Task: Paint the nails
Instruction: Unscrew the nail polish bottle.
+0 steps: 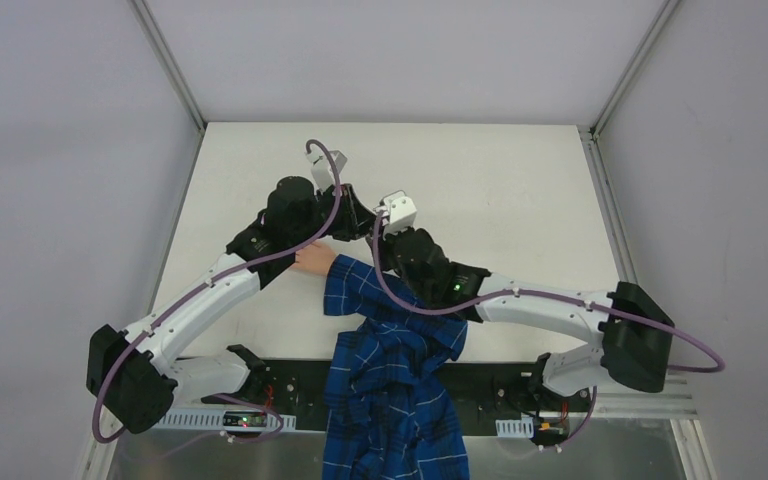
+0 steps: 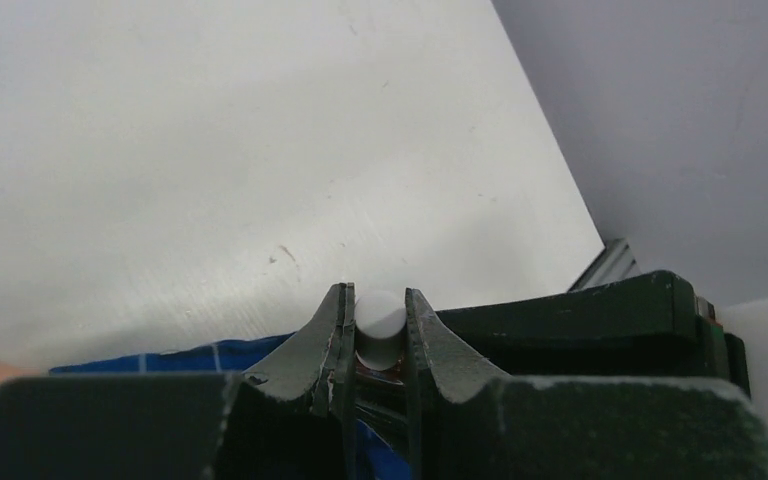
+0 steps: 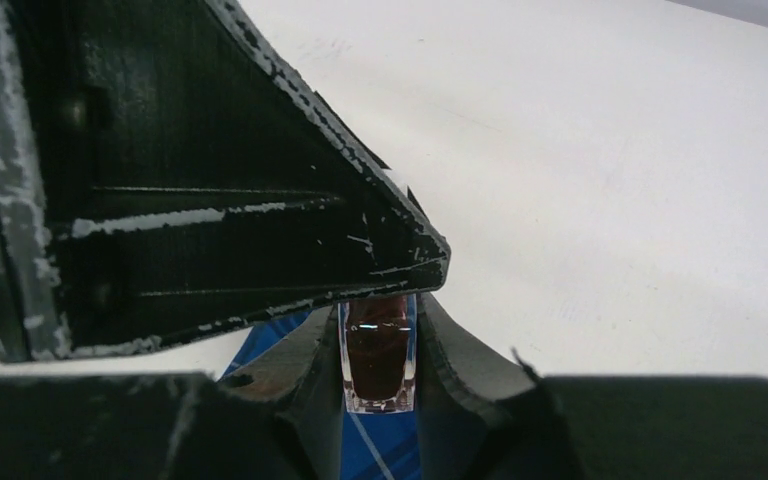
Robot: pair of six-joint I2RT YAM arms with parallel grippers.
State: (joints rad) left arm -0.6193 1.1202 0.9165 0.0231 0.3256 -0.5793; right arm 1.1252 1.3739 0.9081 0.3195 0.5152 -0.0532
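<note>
A pale hand [image 1: 312,258] in a blue plaid sleeve [image 1: 390,340] lies on the white table. Its fingers run under my left arm, so the nails are hidden. Both grippers meet just right of the hand, over the sleeve's cuff. My left gripper [image 1: 362,222] [image 2: 380,325] is shut on a small white cap [image 2: 380,315]. My right gripper [image 1: 380,238] [image 3: 380,335] is shut on a small clear glass bottle [image 3: 378,360] of dark red polish. In the right wrist view the left gripper's dark body [image 3: 210,180] covers the bottle's top.
The sleeve's cloth trails off the table's near edge [image 1: 390,420] between the two arm bases. White table [image 1: 500,180] stretches behind and to the right of the grippers. Grey walls with metal posts [image 1: 615,90] close in the back and sides.
</note>
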